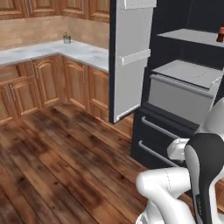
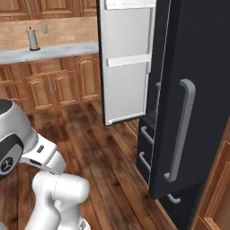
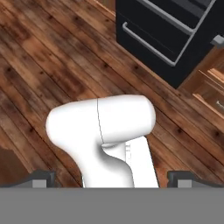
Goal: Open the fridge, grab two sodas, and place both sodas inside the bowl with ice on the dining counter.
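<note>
The fridge (image 1: 175,131) stands open, its two doors swung out. The left door shows its pale grey inside (image 1: 131,57), and the right door shows its dark outside with a grey bar handle (image 2: 182,130). One of the sodas (image 1: 221,34), dark with red, stands on an upper shelf at the far right edge. My gripper (image 3: 113,180) is open, pointing down over the wooden floor in front of the fridge's lower drawers (image 3: 153,39), with nothing held between its fingertips (image 3: 41,179). The bowl, the ice and the dining counter are out of view.
A marble wall counter (image 1: 52,50) over wooden cabinets runs along the left, with a small pot (image 1: 67,38) and a paper roll stand (image 2: 32,39). Open wooden floor (image 1: 57,153) lies to the left. A wooden cabinet (image 3: 210,87) flanks the fridge.
</note>
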Controlling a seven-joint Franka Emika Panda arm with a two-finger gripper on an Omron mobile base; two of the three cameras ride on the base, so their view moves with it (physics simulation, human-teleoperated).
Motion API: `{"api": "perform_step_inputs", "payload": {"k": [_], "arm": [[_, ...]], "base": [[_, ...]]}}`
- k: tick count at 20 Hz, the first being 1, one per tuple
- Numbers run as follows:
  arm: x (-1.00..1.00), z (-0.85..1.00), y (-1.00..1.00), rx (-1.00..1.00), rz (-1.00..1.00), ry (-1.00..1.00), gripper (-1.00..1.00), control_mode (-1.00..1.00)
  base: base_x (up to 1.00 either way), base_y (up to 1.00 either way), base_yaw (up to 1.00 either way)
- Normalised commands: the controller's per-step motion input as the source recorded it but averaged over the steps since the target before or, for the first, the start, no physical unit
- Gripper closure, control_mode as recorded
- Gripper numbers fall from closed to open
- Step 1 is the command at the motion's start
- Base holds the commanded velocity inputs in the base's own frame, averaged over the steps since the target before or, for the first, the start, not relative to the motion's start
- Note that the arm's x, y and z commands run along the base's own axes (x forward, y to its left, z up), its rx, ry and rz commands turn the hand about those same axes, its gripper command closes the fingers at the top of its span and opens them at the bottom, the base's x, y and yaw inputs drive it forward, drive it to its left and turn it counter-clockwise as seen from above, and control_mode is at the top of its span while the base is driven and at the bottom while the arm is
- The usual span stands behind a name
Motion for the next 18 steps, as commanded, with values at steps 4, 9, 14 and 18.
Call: {"api": "perform_step_inputs", "payload": {"k": [4, 9, 14, 18], "arm": [[0.00, 0.00, 0.00, 0.00, 0.00, 0.00, -1.00, 1.00], [0.00, 0.00, 0.00, 0.00, 0.00, 0.00, -1.00, 1.00], [0.00, 0.00, 0.00, 0.00, 0.00, 0.00, -1.00, 1.00], [0.00, 0.00, 0.00, 0.00, 0.00, 0.00, -1.00, 1.00]], "base": [[0.71, 0.43, -0.35], [0.55, 0.33, -0.39], [0.41, 0.23, -0.43], [0.42, 0.28, -0.44]]}}
